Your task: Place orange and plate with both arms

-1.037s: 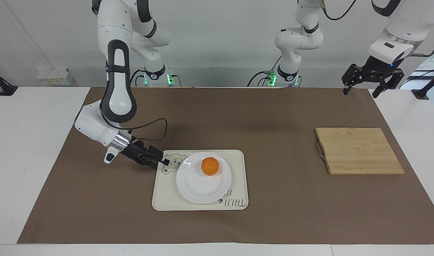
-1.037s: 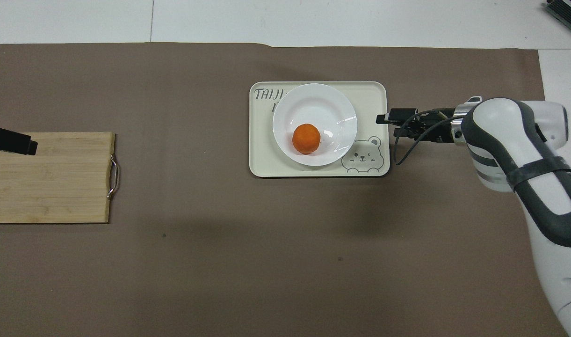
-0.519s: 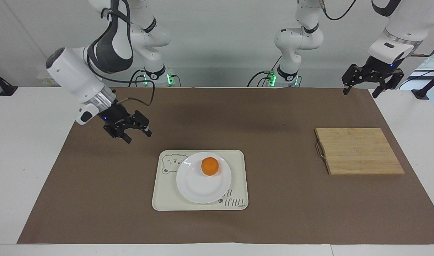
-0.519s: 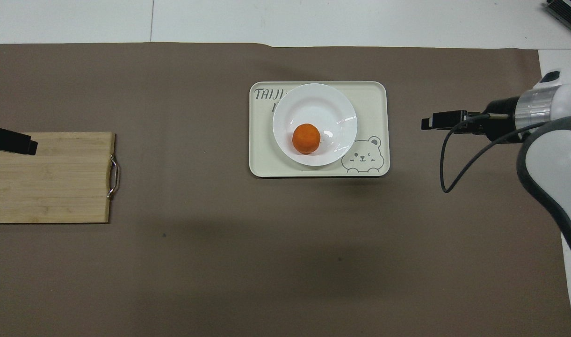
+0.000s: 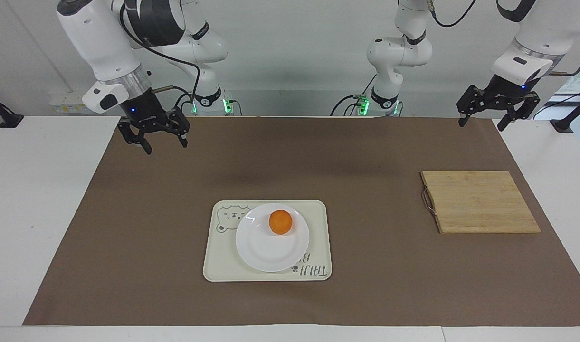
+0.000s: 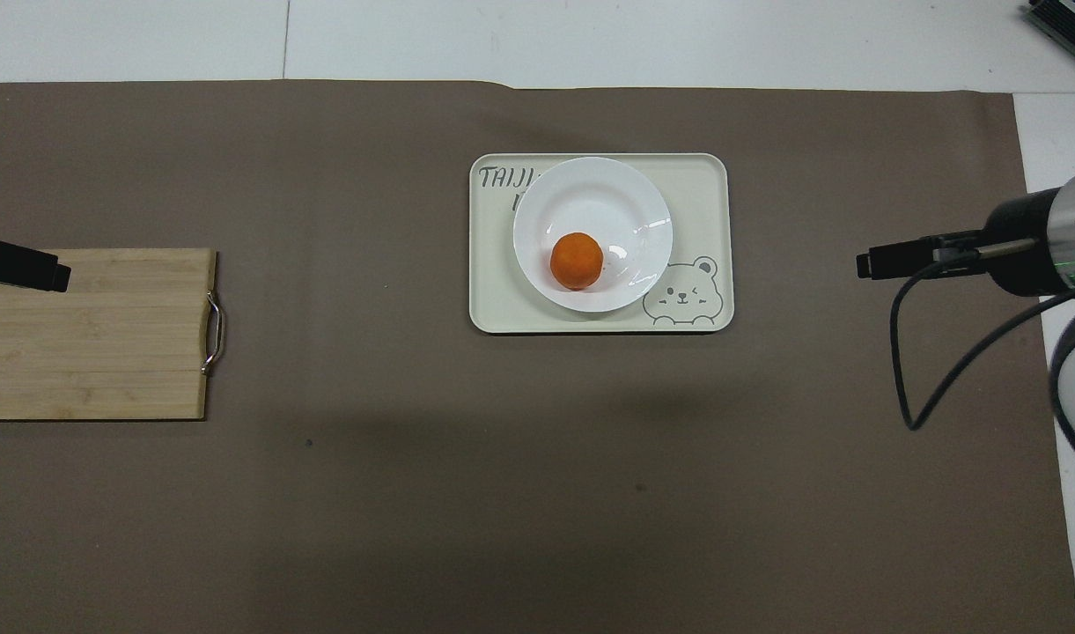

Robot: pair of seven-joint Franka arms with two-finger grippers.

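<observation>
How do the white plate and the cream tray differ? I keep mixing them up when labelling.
The plate is round; the tray is rectangular with rounded corners. The plate is plain glossy white; the tray is cream, printed with a bear drawing and lettering. The plate is smaller and rests on the tray, while the tray lies on the brown mat. The plate holds the orange; the tray holds the plate. Both lie flat and have shallow rims.
</observation>
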